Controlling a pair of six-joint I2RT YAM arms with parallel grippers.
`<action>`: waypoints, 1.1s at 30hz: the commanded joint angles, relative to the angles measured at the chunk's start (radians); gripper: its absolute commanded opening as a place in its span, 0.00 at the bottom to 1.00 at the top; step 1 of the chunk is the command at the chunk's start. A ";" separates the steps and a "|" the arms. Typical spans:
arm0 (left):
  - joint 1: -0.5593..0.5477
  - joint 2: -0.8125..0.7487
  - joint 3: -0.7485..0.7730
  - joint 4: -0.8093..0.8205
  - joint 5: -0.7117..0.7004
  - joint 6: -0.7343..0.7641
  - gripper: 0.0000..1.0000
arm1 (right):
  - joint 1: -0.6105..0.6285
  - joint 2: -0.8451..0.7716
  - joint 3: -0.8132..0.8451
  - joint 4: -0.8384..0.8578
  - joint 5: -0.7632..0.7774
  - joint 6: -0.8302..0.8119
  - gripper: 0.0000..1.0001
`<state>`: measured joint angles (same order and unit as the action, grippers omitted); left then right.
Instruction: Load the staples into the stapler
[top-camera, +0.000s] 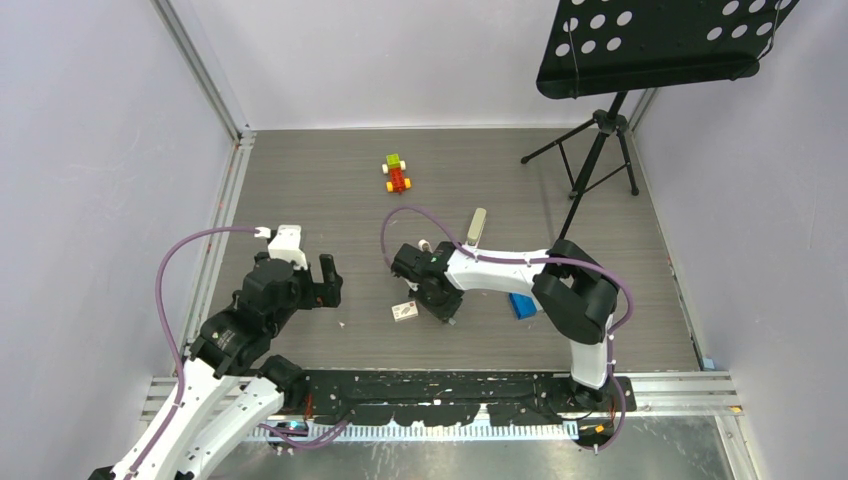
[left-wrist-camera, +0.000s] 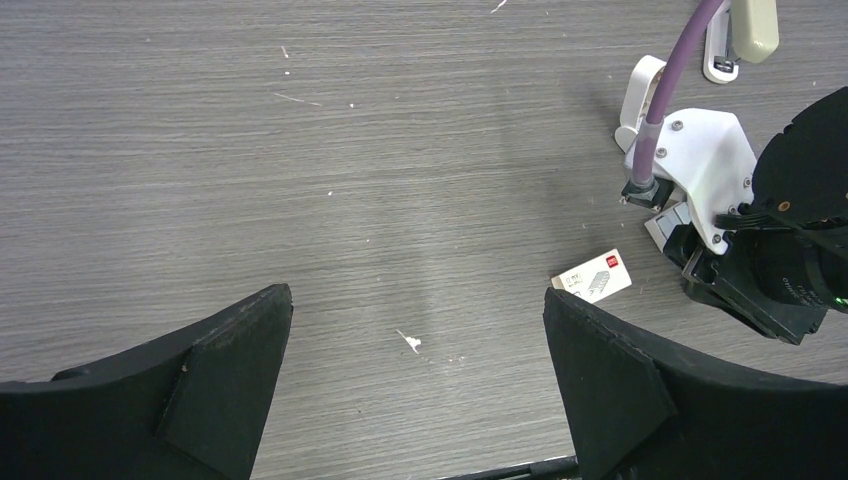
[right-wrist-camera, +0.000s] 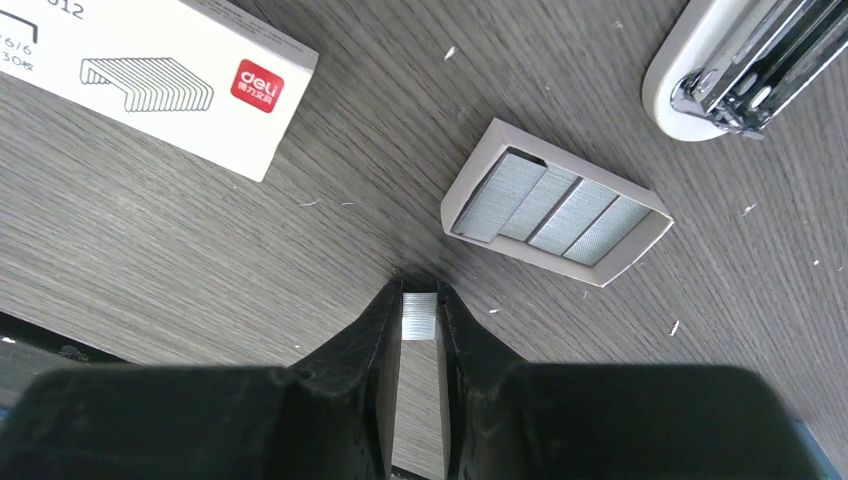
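Robot lab test cell: plain white walls (top-camera: 90, 150), aluminium frame rails (top-camera: 205, 75), tripod (top-camera: 604, 122) holding perforated black panel (top-camera: 640, 55).

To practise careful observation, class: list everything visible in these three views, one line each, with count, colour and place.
staple strip: one, silvery, pinched in the right claw
staple tray: one, grey, four silvery blocks inside, on the table ahead of that claw
carton: one, white with red mark, beside the tray
stapler: one, grey-beige top, white base, beyond the tray
small white object: one, white, beside the right wrist
blue box: one, blue, partly under the right arm
toy car: one, green, red, yellow, far middle of table
music stand: one, black, far right corner
table: one, grey wood-grain
left claw: one, black, open, empty
right claw: one, black, shut on the strip
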<state>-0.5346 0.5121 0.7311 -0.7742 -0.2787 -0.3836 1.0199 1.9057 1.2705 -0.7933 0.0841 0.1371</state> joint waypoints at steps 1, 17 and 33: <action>0.004 -0.009 -0.002 0.042 0.006 0.017 1.00 | 0.003 0.080 -0.033 0.020 0.030 -0.002 0.21; 0.005 -0.019 -0.005 0.048 -0.001 0.017 1.00 | -0.002 -0.128 0.000 0.031 0.018 0.028 0.17; 0.017 -0.036 -0.010 0.063 0.031 0.018 1.00 | -0.078 -0.247 -0.009 0.185 0.114 0.074 0.17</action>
<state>-0.5266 0.4934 0.7300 -0.7643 -0.2653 -0.3832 0.9695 1.7260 1.2598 -0.7036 0.1436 0.1864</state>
